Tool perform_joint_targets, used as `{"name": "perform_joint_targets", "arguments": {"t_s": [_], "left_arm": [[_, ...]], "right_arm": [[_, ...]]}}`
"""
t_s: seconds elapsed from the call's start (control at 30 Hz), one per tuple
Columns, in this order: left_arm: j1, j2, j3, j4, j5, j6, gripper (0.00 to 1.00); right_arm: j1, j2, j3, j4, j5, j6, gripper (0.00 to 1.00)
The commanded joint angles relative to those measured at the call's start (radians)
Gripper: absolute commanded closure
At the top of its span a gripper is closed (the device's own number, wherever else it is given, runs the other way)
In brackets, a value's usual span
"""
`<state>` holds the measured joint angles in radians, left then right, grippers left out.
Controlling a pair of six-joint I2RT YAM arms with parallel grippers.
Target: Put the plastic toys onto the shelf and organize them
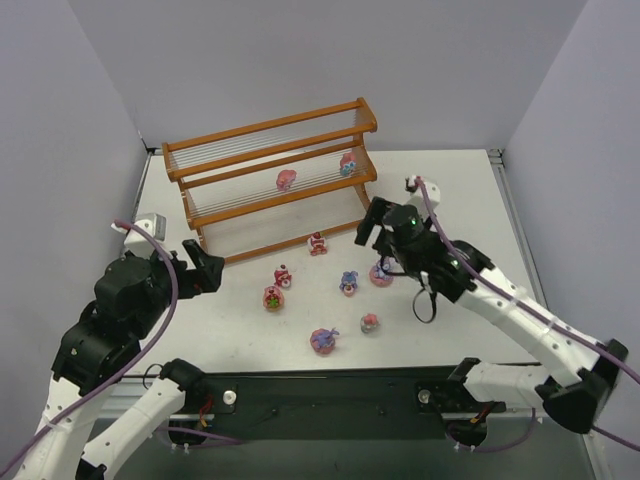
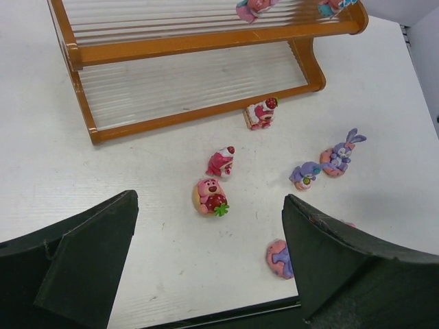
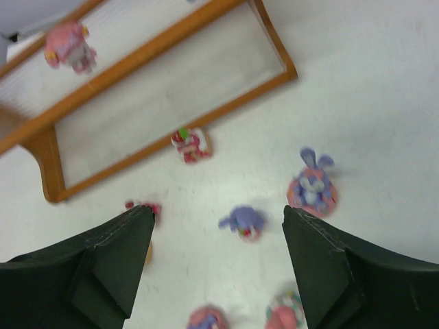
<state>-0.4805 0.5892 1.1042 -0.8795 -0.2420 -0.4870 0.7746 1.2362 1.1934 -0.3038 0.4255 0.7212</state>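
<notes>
1. Top external view, fixture. The shelf [image 1: 250, 202] has three stepped tiers, an orange-brown frame and pale rods. It stands at the far side of the white table [image 1: 450, 200].
2. Same view, toys on the shelf. Two sit on the middle tier: a pink figurine [image 1: 286, 180] near the centre and a blue-and-pink figurine [image 1: 347, 163] near the right end.
3. Same view, toys on the table. There are seven, all in front of the shelf:
   - a red-and-white figurine [image 1: 317, 243] just beside the bottom rail
   - a red figurine [image 1: 283, 274]
   - a pink bear [image 1: 272, 297] just beside the red figurine
   - a purple figurine [image 1: 349, 282]
   - a purple bunny [image 1: 380, 273] on a pink base, partly under the right arm
   - a small pink figurine [image 1: 370, 322]
   - a pink-and-purple figurine [image 1: 323, 340] nearest the arm bases
4. Same view, grippers. The left gripper [image 1: 208, 268] is spread and empty, left of the loose toys. The right gripper [image 1: 372, 222] is spread and empty, near the shelf's right end.
5. Left wrist view. The jaws stand wide apart with nothing between them. The pink bear lies on the table between and beyond the tips, and the red figurine is upright just past it. The red-and-white figurine is close against the bottom rail. The purple figurine lies tipped beside the upright purple bunny. The pink-and-purple figurine is half hidden by the right jaw.
6. Right wrist view, blurred. The jaws are wide apart and hold nothing. The purple figurine is between them on the table, and the purple bunny is further right. The pink figurine is on the shelf at upper left.
</notes>
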Motion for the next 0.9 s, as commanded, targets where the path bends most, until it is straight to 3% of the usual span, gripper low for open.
{"name": "perform_joint_targets", "arguments": {"t_s": [0.0,0.1,0.2,0.57,0.87], "left_arm": [[0.003,-0.019,-0.038,0.043,0.041,0.033,0.04],[0.002,-0.038,-0.073,0.037,0.050,0.022,0.03],[0.000,-0.055,-0.092,0.039,0.093,0.021,0.03],[-0.006,0.012,-0.077,0.063,0.142,-0.038,0.03],[-0.004,-0.006,-0.089,0.085,0.136,-0.070,0.03]], "right_arm": [[0.061,-0.184,-0.156,-0.256,-0.069,0.084,0.21],[0.078,-0.251,-0.282,-0.271,-0.244,0.054,0.20],[0.101,-0.297,-0.402,-0.270,-0.306,0.055,0.20],[0.206,-0.231,-0.505,-0.166,-0.251,-0.006,0.19],[0.242,-0.158,-0.571,-0.069,-0.192,0.000,0.24]]}}
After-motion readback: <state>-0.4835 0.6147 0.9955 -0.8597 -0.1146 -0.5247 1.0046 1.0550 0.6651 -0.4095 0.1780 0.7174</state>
